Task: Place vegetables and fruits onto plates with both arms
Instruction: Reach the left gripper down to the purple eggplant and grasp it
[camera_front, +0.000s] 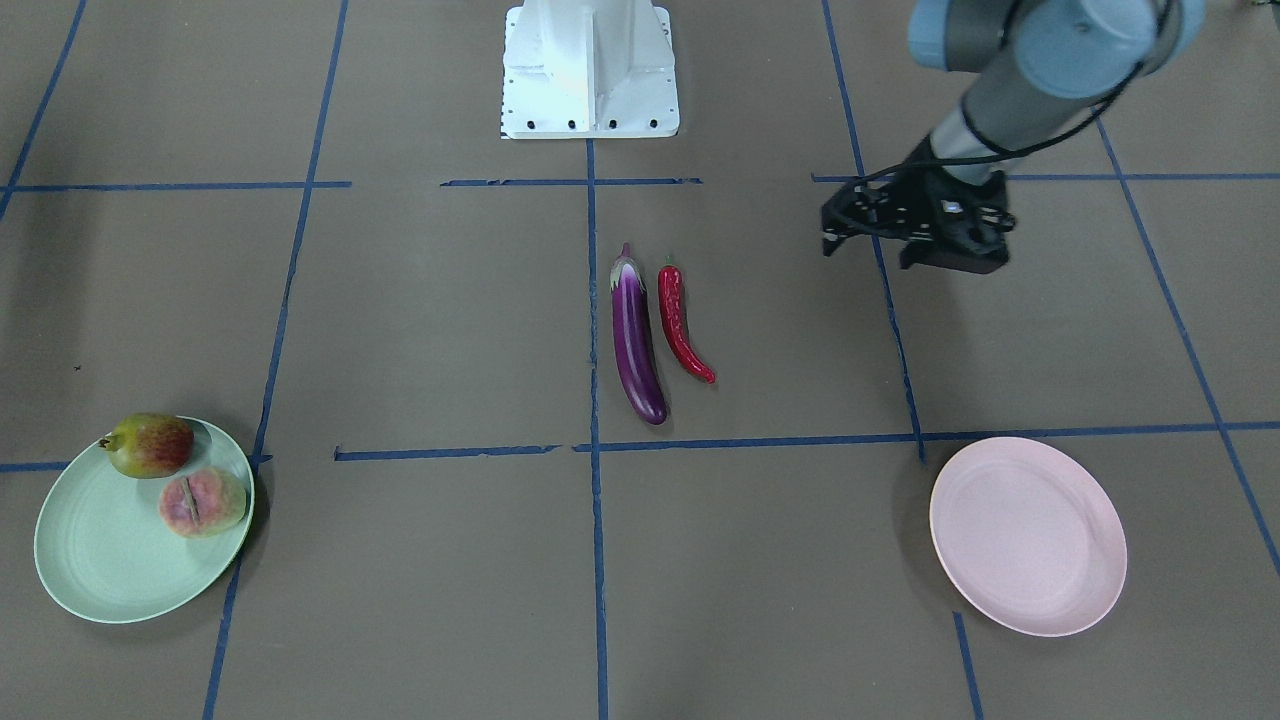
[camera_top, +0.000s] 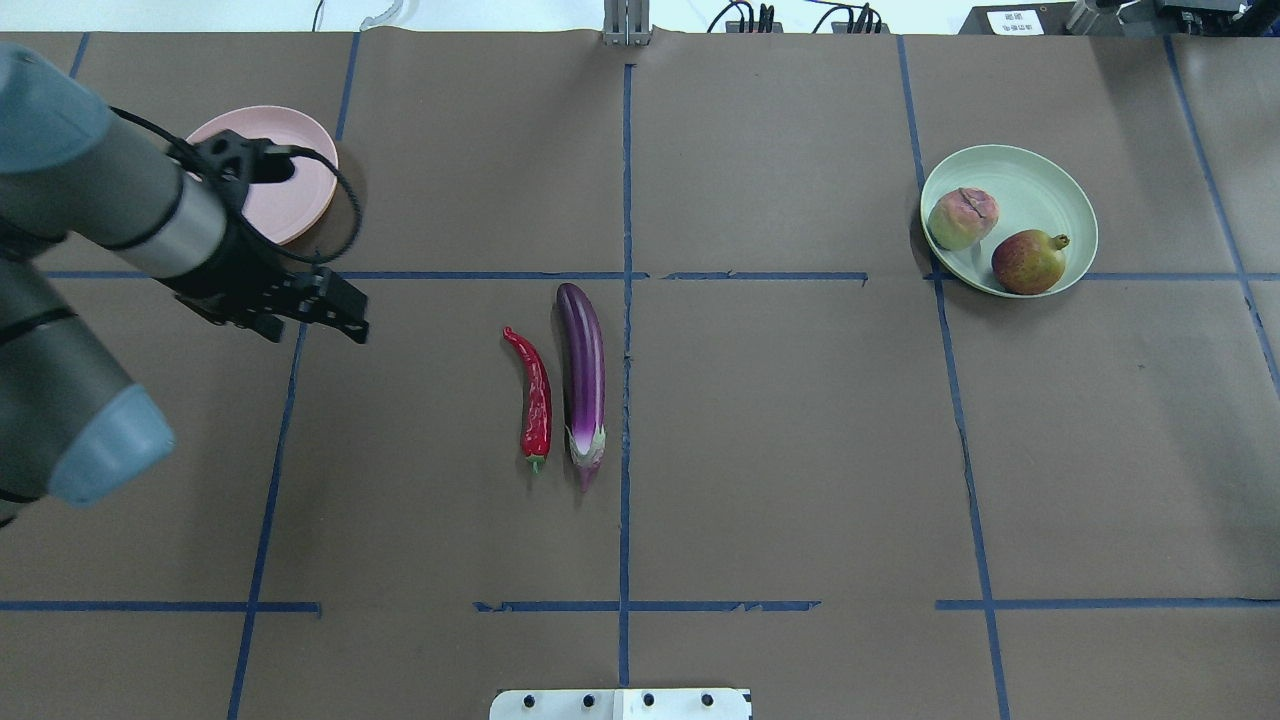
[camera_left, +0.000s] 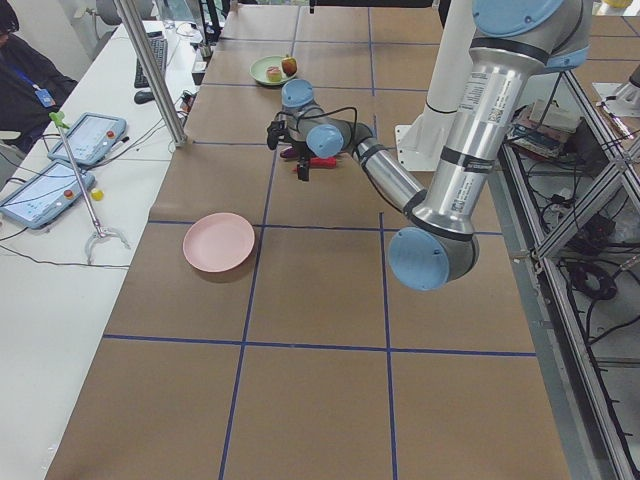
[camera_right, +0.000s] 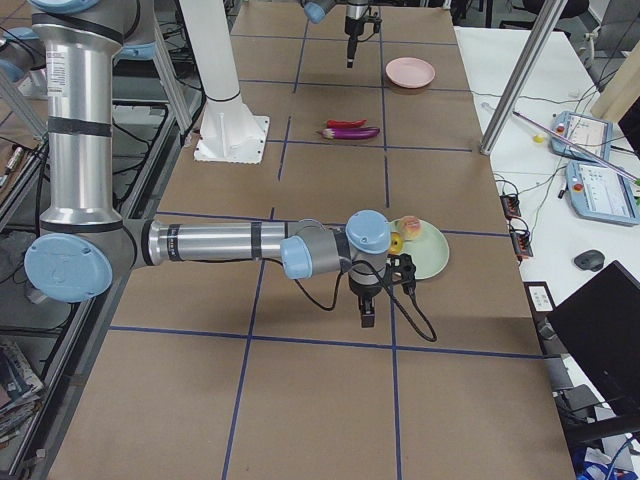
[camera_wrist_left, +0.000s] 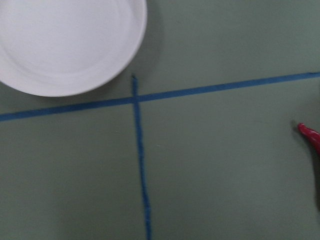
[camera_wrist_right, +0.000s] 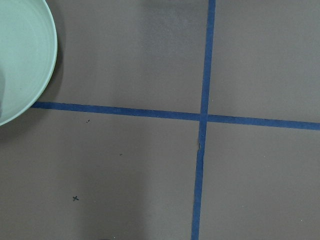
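Observation:
The purple eggplant (camera_front: 636, 340) (camera_top: 583, 375) and the red chili pepper (camera_front: 678, 322) (camera_top: 535, 395) lie side by side on the table's middle. The red-and-yellow fruit (camera_front: 150, 445) (camera_top: 1028, 261) and the peach-like fruit (camera_front: 202, 502) (camera_top: 962, 218) sit on the mint green plate (camera_front: 110, 560) (camera_top: 1040, 190). The pink plate (camera_front: 1028, 535) (camera_top: 285, 195) holds nothing. My left gripper (camera_front: 866, 252) (camera_top: 350, 318) hovers open and empty between the pink plate and the chili. The chili's tip (camera_wrist_left: 310, 135) shows at its wrist view's right edge. My right gripper (camera_right: 367, 315) hangs beside the mint plate; it is open and empty.
The white robot base (camera_front: 590, 70) stands at the table's robot side. Blue tape lines (camera_top: 625, 300) grid the brown table cover. A side table with tablets (camera_left: 60, 170) and a metal pole (camera_left: 155, 70) stands beyond the table's far edge.

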